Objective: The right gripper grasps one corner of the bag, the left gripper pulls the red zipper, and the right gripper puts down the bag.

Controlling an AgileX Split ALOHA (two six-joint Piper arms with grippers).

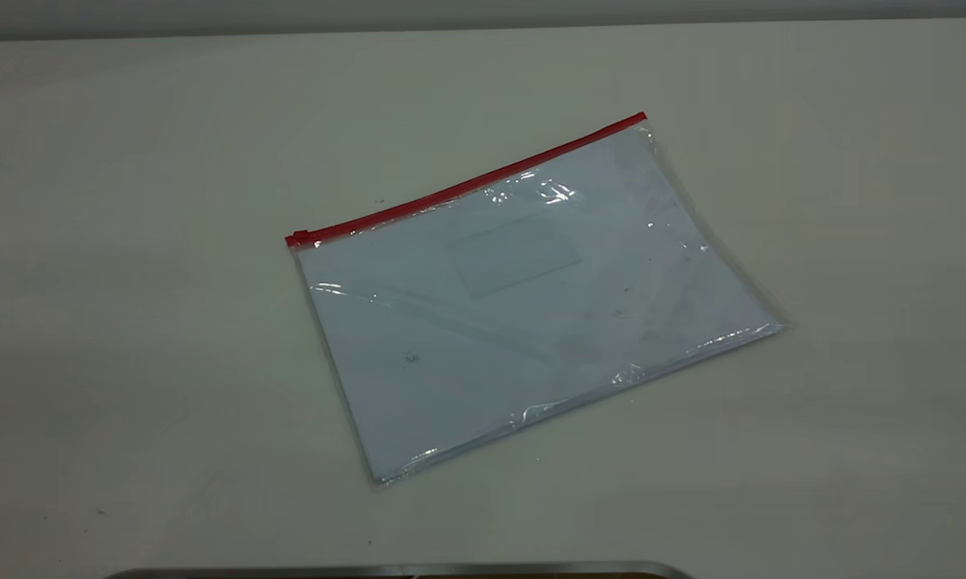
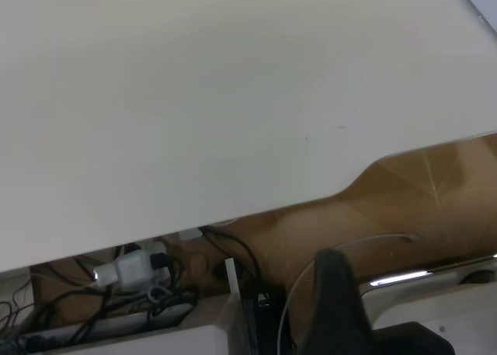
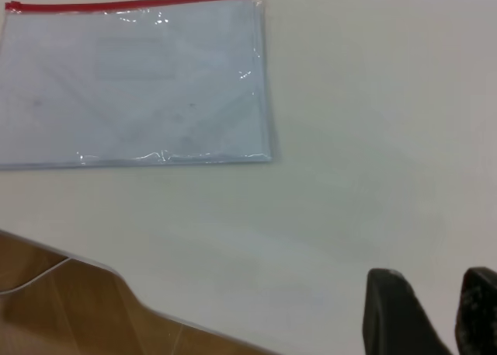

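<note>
Clear plastic over white paper, the bag (image 1: 523,310) lies flat on the pale table (image 1: 129,322), turned at a slant, with nothing touching it. The red zipper (image 1: 466,186) runs along its far long edge in the exterior view, and the small slider tab (image 1: 299,238) sits at that edge's left end, so the closure looks fully shut.

Neither arm reaches into the exterior view. In the right wrist view, the right gripper (image 3: 435,312) hangs above bare table well apart from the pouch, its two dark fingers (image 3: 392,312) standing slightly spread with a narrow gap between them and nothing held. In the left wrist view, only one dark part of the left gripper (image 2: 338,308) shows, out past the table edge above cables and a power strip (image 2: 132,271); whether its fingers are spread or closed cannot be told.

The step in hand appears to be the first one: the right gripper's approach to a corner. A sensible choice seems to be the zipper-side corner at the right (image 1: 642,121), opposite the slider, so the pull runs toward a held end. Because the pouch lies flat and thin, the fingers probably need to come in low at the very edge, widen first, and catch both plastic layers, lifting only slightly so the film does not slip or crumple.
</note>
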